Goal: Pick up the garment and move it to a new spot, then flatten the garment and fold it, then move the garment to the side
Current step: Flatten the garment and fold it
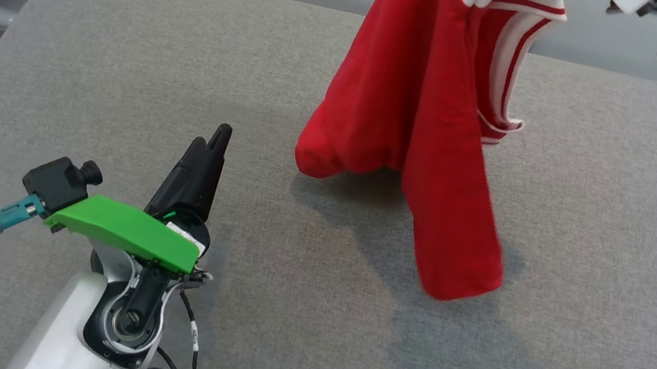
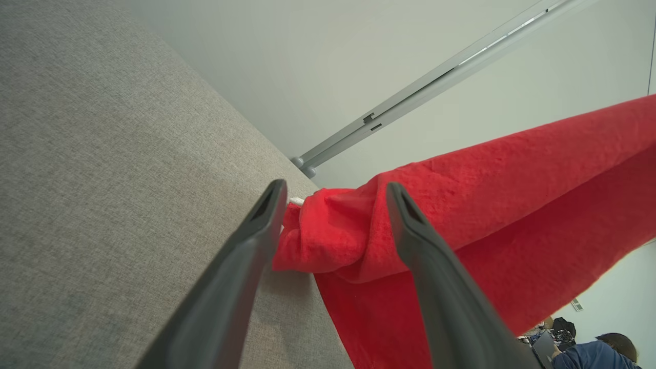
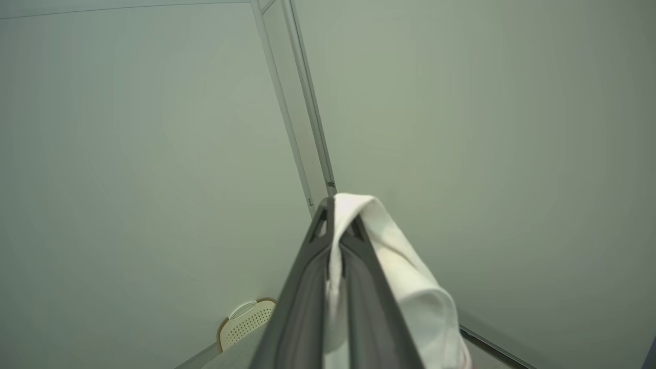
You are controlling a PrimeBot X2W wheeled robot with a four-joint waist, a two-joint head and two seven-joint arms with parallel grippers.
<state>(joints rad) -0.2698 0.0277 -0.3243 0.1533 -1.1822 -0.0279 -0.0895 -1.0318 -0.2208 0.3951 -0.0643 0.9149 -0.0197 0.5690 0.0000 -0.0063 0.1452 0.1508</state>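
The left pincer [image 1: 212,135], low over the grey bench [image 1: 122,53], stands wide and empty, aimed at the bunched lower corner of the red jersey [image 1: 420,126] just ahead to its right. The jersey hangs lengthwise down from the right pincer [image 3: 338,205], clamped on its white trim, so the left arm is nearer the free hem.
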